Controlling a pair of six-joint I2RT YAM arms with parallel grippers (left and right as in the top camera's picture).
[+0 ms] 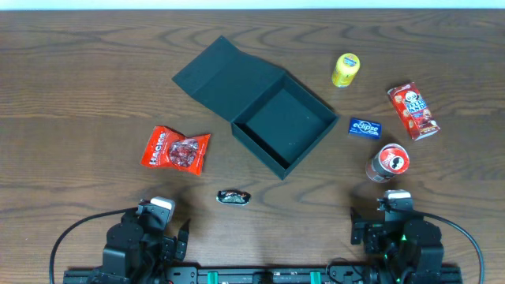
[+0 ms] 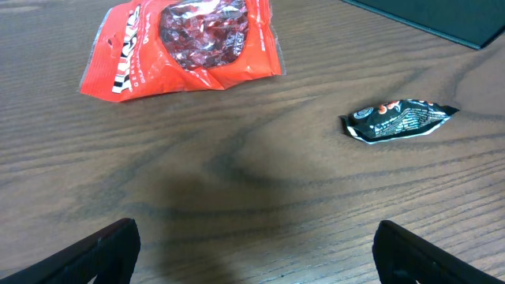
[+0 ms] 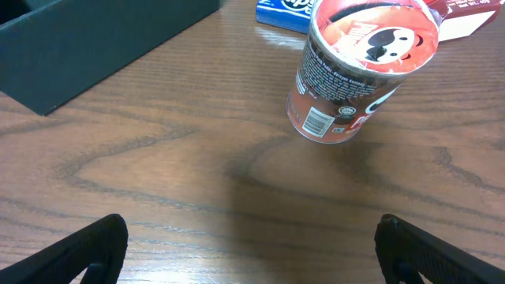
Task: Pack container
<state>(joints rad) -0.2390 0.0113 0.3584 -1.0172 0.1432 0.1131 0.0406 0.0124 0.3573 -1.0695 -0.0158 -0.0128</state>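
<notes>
The container, a dark teal-black square box, lies open mid-table with its flat lid folded out to the back left; it holds nothing. Its wall shows in the right wrist view, its edge in the left wrist view. My left gripper is open and empty at the front left, in front of a red candy bag and a small black wrapper. My right gripper is open and empty at the front right, just short of a red chip can.
In the overhead view the red candy bag lies left of the box and the black wrapper in front of it. Right of the box are a yellow can, a blue gum pack, a red carton and the chip can.
</notes>
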